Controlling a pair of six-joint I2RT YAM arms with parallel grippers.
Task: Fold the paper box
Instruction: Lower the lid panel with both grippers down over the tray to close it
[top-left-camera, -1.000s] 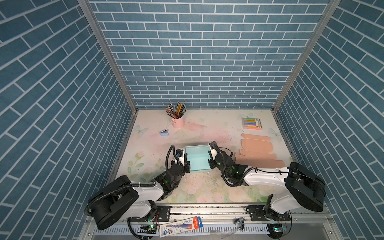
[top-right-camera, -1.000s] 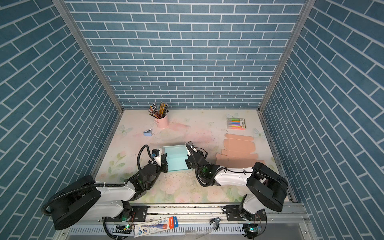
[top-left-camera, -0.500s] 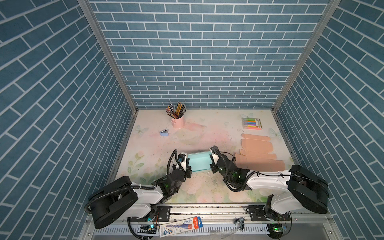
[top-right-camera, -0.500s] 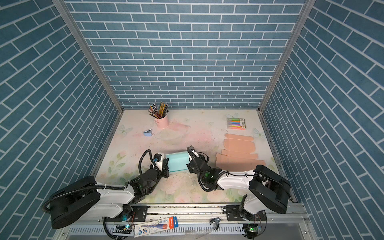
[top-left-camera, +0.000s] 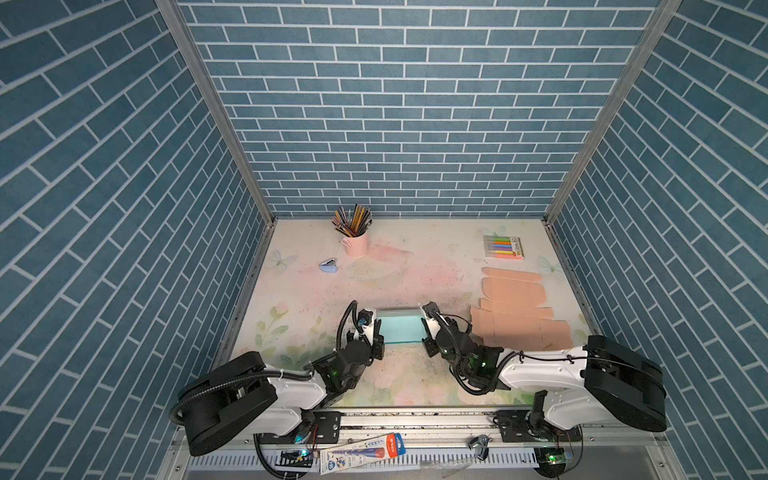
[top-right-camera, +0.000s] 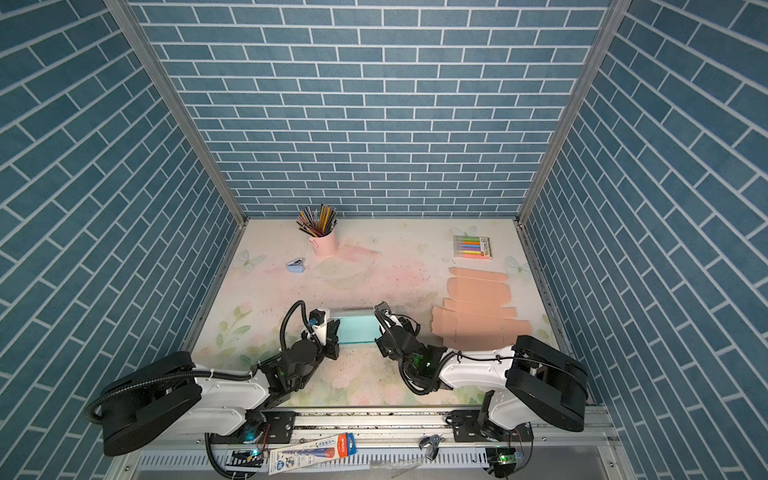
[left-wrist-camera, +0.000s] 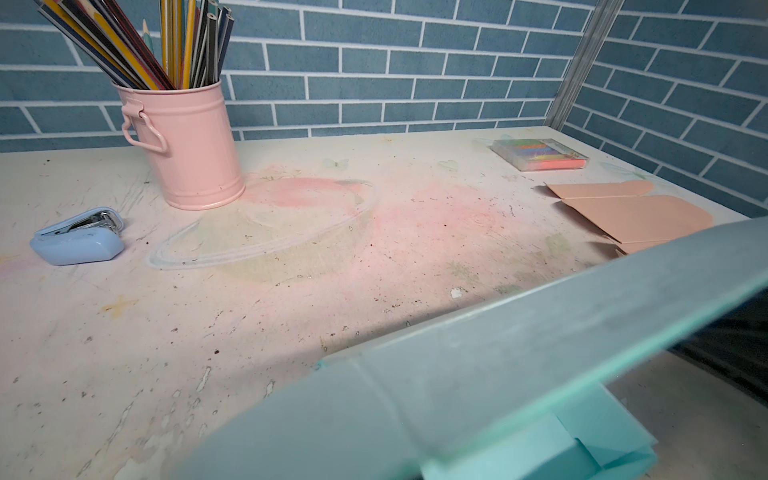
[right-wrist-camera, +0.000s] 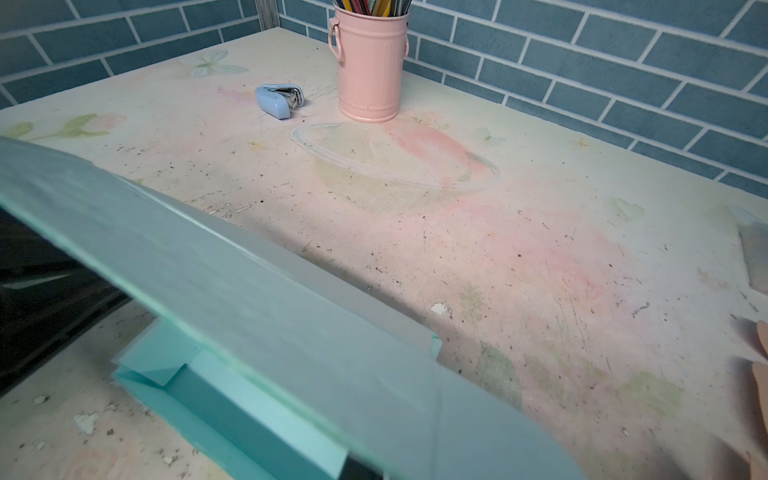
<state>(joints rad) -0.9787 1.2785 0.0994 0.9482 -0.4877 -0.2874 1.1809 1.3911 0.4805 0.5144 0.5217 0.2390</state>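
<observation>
A teal paper box (top-left-camera: 401, 330) (top-right-camera: 357, 330) sits near the table's front middle, between my two grippers. Its long lid flap (left-wrist-camera: 498, 353) (right-wrist-camera: 249, 299) stands raised and leans over the open body. In both top views my left gripper (top-left-camera: 377, 330) (top-right-camera: 332, 330) is at the box's left end. My right gripper (top-left-camera: 427, 328) (top-right-camera: 380, 328) is at its right end. Both look shut on the flap's ends. In both wrist views the flap covers the jaws, so the fingers are hidden.
Flat peach box blanks (top-left-camera: 515, 320) lie just behind my right arm. A marker pack (top-left-camera: 503, 247) is at the back right. At the back left stand a pink cup of pencils (top-left-camera: 356, 243) and a blue stapler (top-left-camera: 328, 267). Brick walls enclose three sides.
The lid flap, spread back a second ago, has swung up and toward the front, so the box looks narrower from above. Both grippers moved with it.
</observation>
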